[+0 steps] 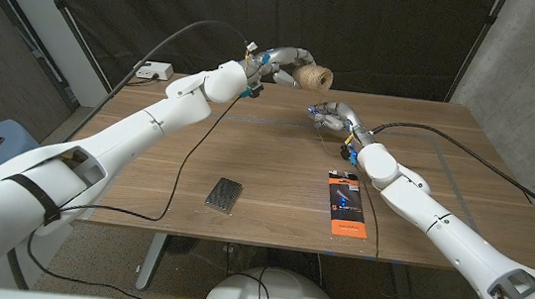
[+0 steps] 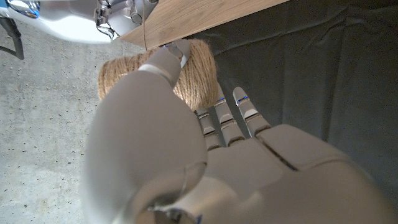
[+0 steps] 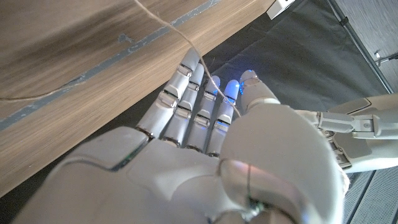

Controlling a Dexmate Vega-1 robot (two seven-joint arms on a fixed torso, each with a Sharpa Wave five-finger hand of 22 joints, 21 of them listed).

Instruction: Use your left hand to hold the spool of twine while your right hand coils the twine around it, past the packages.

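Jute-brown twine is wound on the spool of twine [image 1: 310,75], which is held off the tabletop [image 1: 275,170] by the left robot hand [image 1: 278,66], above the far edge. In the left wrist view the spool [image 2: 193,78] is gripped between the thumb and the fingers [image 2: 225,115], which are curled round it. A loose strand of twine [image 3: 171,28] is seen in the right wrist view, running from the wood down to the right robot hand [image 3: 205,124], where it passes over the fingertips and in behind the thumb (whether it is actually pinched there cannot be told). In the head view the right robot hand [image 1: 334,115] is raised well above the wood, a little nearer than the spool and to its right, with its fingers partly curled.

Two packages lie well nearer the robot than the spool. An orange-and-black flat package [image 1: 346,204] lies to the near right of the spool, beside the right forearm. A small dark grey package [image 1: 225,194] lies to the near left of the spool. A white box [image 1: 154,71] sits at the far left corner, left of the spool, with a black cable running from it.
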